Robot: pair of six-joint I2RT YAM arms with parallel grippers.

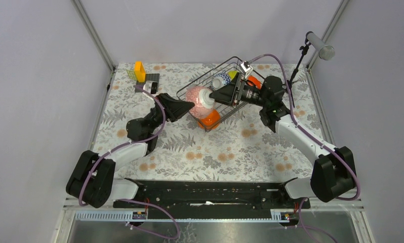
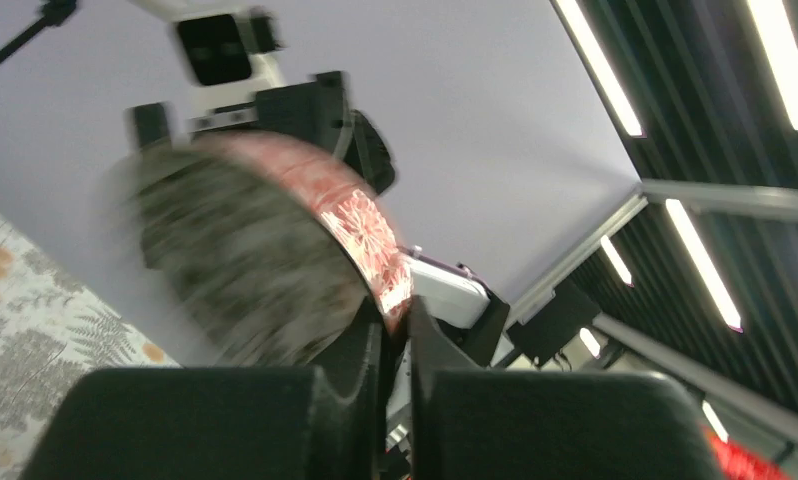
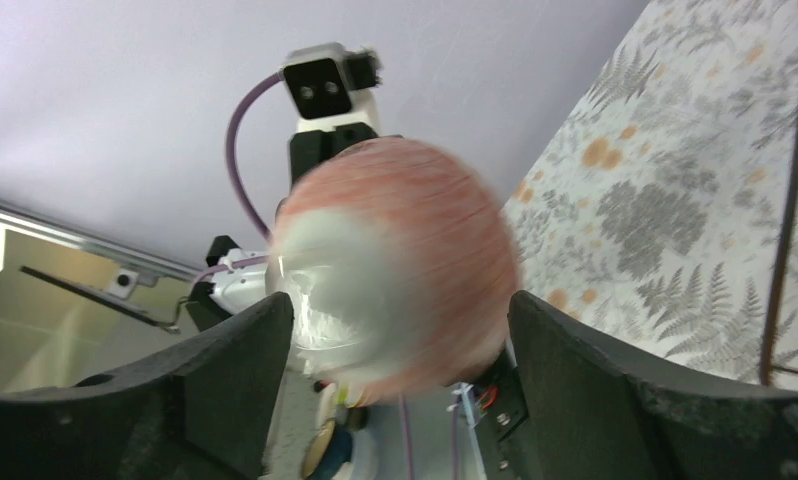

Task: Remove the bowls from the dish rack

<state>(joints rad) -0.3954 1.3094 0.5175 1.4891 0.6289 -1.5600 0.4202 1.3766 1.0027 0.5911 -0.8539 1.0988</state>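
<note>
Pink-red bowl (image 1: 196, 97) up in air, tipped sideways over left end of dish rack (image 1: 205, 76), between both arms. Left gripper (image 2: 397, 325) jaws pinched on bowl rim. Right gripper (image 3: 400, 320) jaws spread wide, bowl just beyond fingertips, let go. Orange bowl (image 1: 210, 120) sits in rack just below. Wrist views pretty blurry.

blurred: pink-red bowl (image 3: 415, 230) in both wrist views | hidden: dish rack (image 1: 196, 82) partly behind right arm (image 1: 296, 131)

Five bowls: two orange (image 1: 209, 120) (image 1: 253, 81), a pink-red bowl (image 1: 199, 98), a blue-white (image 1: 221, 80), a yellow-green (image 1: 233, 75). One dish rack (image 1: 205, 76), one block (image 1: 139, 71), one plate (image 1: 151, 79).
</note>
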